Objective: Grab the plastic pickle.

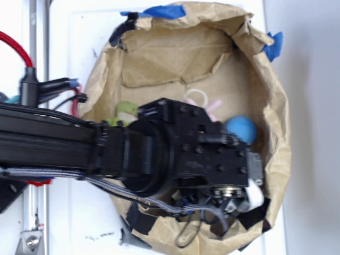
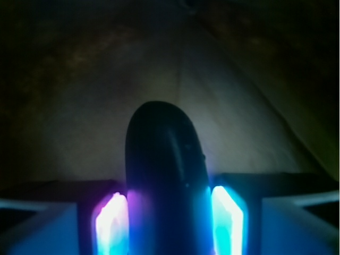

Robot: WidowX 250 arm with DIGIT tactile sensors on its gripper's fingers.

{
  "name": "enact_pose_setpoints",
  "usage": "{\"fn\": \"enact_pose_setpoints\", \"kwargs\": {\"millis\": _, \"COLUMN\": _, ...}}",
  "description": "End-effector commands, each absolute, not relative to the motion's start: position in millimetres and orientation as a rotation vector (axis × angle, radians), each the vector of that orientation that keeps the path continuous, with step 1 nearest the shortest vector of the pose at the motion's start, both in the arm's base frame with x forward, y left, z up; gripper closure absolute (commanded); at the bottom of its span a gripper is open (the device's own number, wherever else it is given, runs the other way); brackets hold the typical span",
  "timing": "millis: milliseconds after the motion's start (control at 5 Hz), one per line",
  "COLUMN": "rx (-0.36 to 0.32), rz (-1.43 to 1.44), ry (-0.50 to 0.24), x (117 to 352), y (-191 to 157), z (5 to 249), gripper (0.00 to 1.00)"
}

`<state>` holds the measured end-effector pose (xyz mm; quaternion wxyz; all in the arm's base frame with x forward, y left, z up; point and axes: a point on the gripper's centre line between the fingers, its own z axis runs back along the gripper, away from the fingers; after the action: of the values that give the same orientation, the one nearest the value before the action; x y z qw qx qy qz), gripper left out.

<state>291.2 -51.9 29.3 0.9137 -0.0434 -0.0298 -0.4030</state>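
In the wrist view the plastic pickle (image 2: pixel 164 154), a dark, glossy oblong with a rounded far end, stands between my two glowing finger pads (image 2: pixel 111 223). The pads press against its left and right sides, so my gripper (image 2: pixel 169 218) is shut on it. Behind it is the brown paper of the bag's inside. In the exterior view the black arm and wrist (image 1: pixel 212 154) reach from the left over the bag and hide both the pickle and the fingers.
An open brown paper bag (image 1: pixel 265 95), edged with blue and black tape, surrounds the gripper. A blue ball (image 1: pixel 241 128), a pink plush bunny (image 1: pixel 204 102) and a light green plush frog (image 1: pixel 126 111) lie just beyond the wrist. Cables hang near the bag's front rim.
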Motion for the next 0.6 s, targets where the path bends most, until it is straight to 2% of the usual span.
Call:
{"fn": "enact_pose_setpoints", "kwargs": {"millis": 0, "rx": -0.131, "rz": -0.540, "ry": -0.095, "x": 291.0, "y": -19.4, "z": 102.1, "gripper": 1.00}}
{"fn": "enact_pose_setpoints", "kwargs": {"millis": 200, "rx": -0.035, "rz": -0.342, "ry": -0.209, "x": 276.7, "y": -3.5, "z": 140.9, "gripper": 1.00}}
{"fn": "enact_pose_setpoints", "kwargs": {"millis": 400, "rx": -0.006, "rz": -0.214, "ry": -0.248, "x": 265.4, "y": 4.5, "z": 170.1, "gripper": 1.00}}
